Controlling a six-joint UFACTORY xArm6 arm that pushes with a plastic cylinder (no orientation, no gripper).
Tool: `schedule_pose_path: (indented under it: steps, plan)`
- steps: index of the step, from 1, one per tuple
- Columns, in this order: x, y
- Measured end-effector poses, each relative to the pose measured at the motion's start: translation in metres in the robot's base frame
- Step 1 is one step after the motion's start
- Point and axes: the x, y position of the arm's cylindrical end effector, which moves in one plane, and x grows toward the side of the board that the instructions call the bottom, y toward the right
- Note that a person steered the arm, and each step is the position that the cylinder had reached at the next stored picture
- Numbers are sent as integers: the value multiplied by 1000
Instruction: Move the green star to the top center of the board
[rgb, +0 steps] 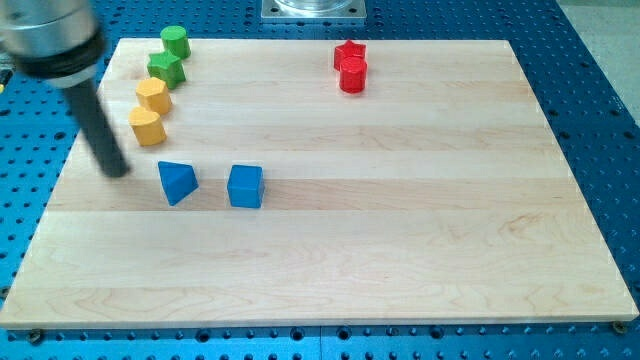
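the green star (166, 68) is sitting near the board's top-left corner, up and to the view's right of my tip (118, 170), well apart from it. it is crowding against a green cylinder (175, 42) just above it and a yellow block (154, 96) just below; whether they are touching is hard to tell. another yellow block (147, 126), its shape unclear, is lying just below that one, a little up and right of my tip. to the star's right the wooden board (400, 220) is running open along its top edge as far as a red star (349, 53) and a red cylinder (353, 75), which are pressing together far to my tip's upper right.

my tip is holding nothing and touching no block, moving close to the board's left edge. the rod's upper part is blurring and getting cut off at the view's top-left corner. a blue triangular block (178, 183) is lying just right of my tip, with a blue cube (245, 186) beyond it.
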Motion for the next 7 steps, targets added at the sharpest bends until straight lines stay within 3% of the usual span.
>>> schedule_pose_path:
  steps: [1, 2, 4, 6, 7]
  plan:
    - [-71, -22]
    - [-135, 23]
    - [-189, 54]
    - [-179, 145]
    - [-200, 118]
